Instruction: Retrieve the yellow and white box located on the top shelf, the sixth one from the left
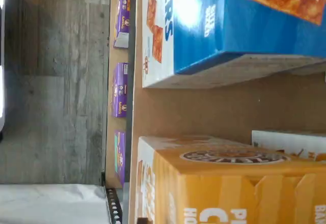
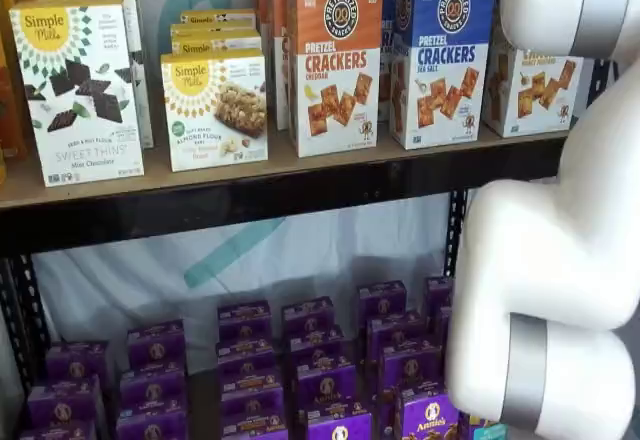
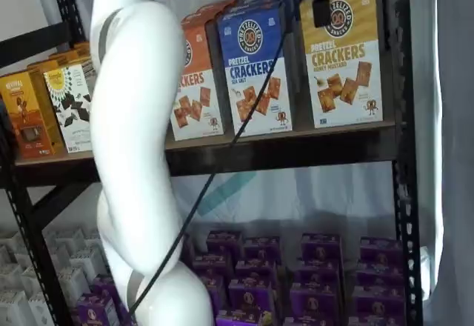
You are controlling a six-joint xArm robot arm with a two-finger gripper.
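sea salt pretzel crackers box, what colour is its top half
Blue on the sea salt box, clearest in a shelf view.

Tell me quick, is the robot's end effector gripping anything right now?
End effector: cannot be told; only a dark tip shows at the top of a shelf view, before the yellow and white box, no gap visible.

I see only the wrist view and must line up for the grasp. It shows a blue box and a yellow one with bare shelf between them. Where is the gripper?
Observer: In a shelf view the gripper hangs from the top edge as a black shape with a cable beside it, in front of the upper left corner of the yellow and white box.
Operator: Open or shut?
Observer: I cannot tell; no gap between the fingers shows.
Operator: Does anything stand beyond the yellow box?
Observer: No box. It is the last one on the top shelf, next to a black upright.
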